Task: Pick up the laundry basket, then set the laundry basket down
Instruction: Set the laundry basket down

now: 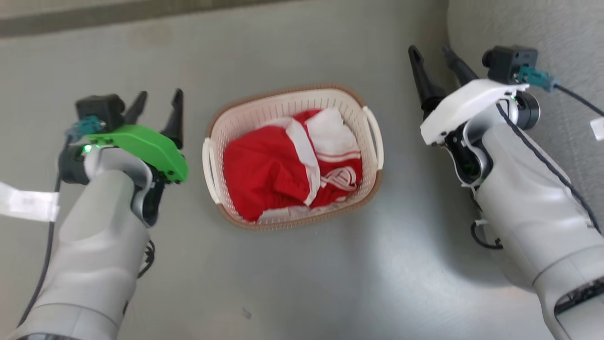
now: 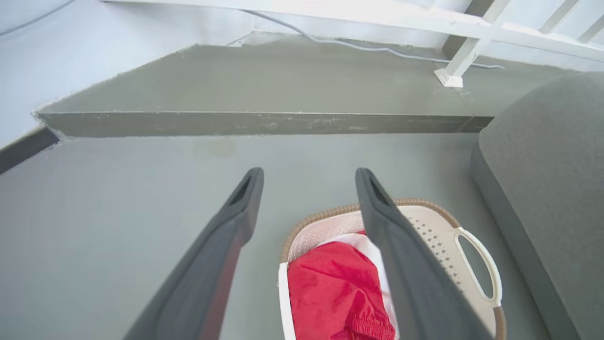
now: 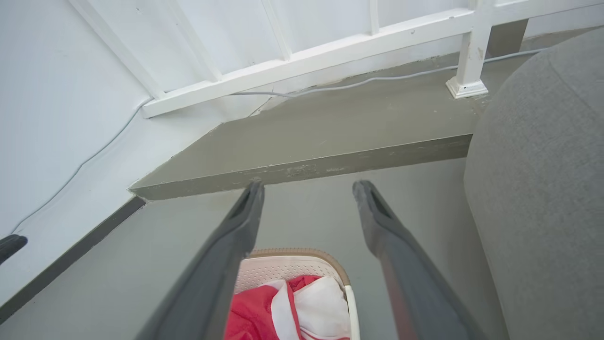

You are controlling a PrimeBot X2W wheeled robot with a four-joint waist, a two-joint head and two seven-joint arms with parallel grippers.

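**Findings.** We find the laundry basket [image 1: 250, 118] standing upright on the grey floor [image 1: 302, 283], mid-scene, with red and white clothes [image 1: 269, 174] heaped inside it. The left gripper [image 1: 160, 97] hangs to the left of the basket, near its left handle [image 1: 209, 170] but apart from it. Its fingers are spread wide with nothing between them. The right gripper [image 1: 430, 51] hangs to the right and somewhat farther off, clear of the right handle [image 1: 373, 137] and close to a grey sofa [image 2: 542, 165]. Its fingers are likewise parted and empty. Both wrist views confirm the parted fingers, with bare floor between the tips. Neither arm touches the basket.

**Assessment.** The basket is at rest and ungripped. This posture fits either a task not yet begun or one already finished, and the pictures do not settle which. If lifting is ahead, both handles are to be reached, gripped and raised, then the basket lowered.
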